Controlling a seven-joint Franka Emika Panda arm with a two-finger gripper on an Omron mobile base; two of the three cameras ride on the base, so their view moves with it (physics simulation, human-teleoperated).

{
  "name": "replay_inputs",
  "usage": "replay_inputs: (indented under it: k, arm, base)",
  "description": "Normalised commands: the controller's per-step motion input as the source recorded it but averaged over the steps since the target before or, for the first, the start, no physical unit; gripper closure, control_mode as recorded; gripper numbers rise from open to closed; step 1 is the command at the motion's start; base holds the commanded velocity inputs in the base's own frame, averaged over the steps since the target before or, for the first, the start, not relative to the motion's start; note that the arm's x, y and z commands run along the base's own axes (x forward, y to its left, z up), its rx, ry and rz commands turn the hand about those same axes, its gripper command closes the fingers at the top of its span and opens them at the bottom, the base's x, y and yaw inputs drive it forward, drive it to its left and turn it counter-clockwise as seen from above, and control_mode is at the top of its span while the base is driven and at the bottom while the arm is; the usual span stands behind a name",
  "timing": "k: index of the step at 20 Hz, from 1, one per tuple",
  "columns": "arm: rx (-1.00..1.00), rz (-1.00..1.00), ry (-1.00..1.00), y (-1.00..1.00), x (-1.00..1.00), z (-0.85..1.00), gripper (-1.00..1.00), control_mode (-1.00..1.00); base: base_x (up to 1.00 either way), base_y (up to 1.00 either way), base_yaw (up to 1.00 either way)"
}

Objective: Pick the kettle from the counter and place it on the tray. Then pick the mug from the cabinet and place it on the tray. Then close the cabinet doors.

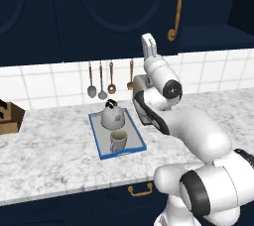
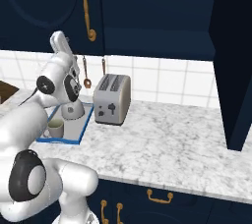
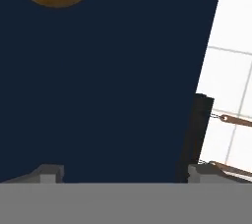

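The blue-rimmed tray (image 1: 101, 146) lies on the marble counter (image 1: 49, 155). On it the pale kettle (image 1: 112, 115) stands at the back and the mug (image 1: 118, 141) in front of it; the same kettle (image 2: 73, 110) and mug (image 2: 55, 128) show from the right. My gripper (image 1: 148, 40) (image 2: 59, 39) points upward, well above the tray, at the lower edge of a navy cabinet door (image 1: 114, 12) by its brass handle (image 1: 174, 9). The hand view faces that door (image 3: 108, 80); the jaws stand wide apart with nothing between them. The other cabinet door (image 2: 237, 61) stands swung open at the right.
A silver toaster (image 2: 112, 99) stands just right of the tray. Utensils (image 1: 101, 81) hang on the tiled wall behind it. A wooden block (image 1: 10, 117) sits at the far left of the counter. The open cabinet shelf (image 2: 162, 36) is right of my gripper.
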Motion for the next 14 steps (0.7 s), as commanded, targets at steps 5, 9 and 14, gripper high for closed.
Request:
replay_inputs:
  k: [5,9,14]
  arm:
    - [0.00,0.21,0.16,-0.08,0.83,-0.45,-1.00,-1.00]
    - [0.00,0.13,0.15,-0.05,0.36,0.04,-1.00,-1.00]
    - [0.00,0.04,-0.02,-0.16,-0.56,0.64,-1.00,-1.00]
  base:
    - [0.00,0.00,0.00]
    - [0.00,0.00,0.00]
    - [0.00,0.00,0.00]
